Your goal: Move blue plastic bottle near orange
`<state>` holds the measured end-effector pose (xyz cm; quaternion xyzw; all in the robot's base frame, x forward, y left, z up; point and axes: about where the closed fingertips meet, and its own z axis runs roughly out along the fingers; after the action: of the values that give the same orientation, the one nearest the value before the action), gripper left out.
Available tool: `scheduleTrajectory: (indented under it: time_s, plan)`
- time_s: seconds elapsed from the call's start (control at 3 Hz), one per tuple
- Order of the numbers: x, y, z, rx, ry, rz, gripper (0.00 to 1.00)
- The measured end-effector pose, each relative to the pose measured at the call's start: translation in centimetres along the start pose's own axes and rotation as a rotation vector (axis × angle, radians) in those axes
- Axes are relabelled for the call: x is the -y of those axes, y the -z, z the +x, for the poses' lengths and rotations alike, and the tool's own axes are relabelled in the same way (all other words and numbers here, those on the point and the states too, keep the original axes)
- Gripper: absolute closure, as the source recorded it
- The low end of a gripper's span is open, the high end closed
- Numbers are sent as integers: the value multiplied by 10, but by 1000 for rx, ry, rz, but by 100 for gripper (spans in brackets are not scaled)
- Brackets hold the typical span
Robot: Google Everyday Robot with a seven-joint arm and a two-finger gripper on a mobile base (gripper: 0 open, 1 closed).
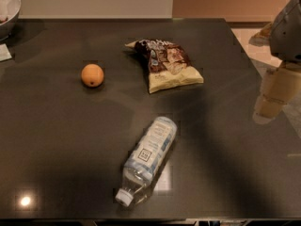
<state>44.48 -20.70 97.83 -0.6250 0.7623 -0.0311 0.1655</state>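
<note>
The blue plastic bottle [149, 158] lies on its side on the dark table [61, 140], front of centre, with its white cap pointing to the front left. The orange [92, 75] sits to the left of centre, well apart from the bottle. My gripper [274, 94] hangs at the right edge of the view, above the table's right side. It is far to the right of the bottle and holds nothing that I can see.
A brown-and-cream chip bag [167, 65] lies behind the bottle, to the right of the orange. A metal bowl [8, 11] stands at the back left corner, with a small card [4, 53] in front of it.
</note>
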Motion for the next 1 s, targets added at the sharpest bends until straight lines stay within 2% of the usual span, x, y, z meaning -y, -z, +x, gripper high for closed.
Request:
scheduleTrajectory:
  time_s: [0.33,1.0]
  plan:
    - [5,-15,-22,45,99,-35,0]
    - [-4,-46,-75,142,376,-81,0]
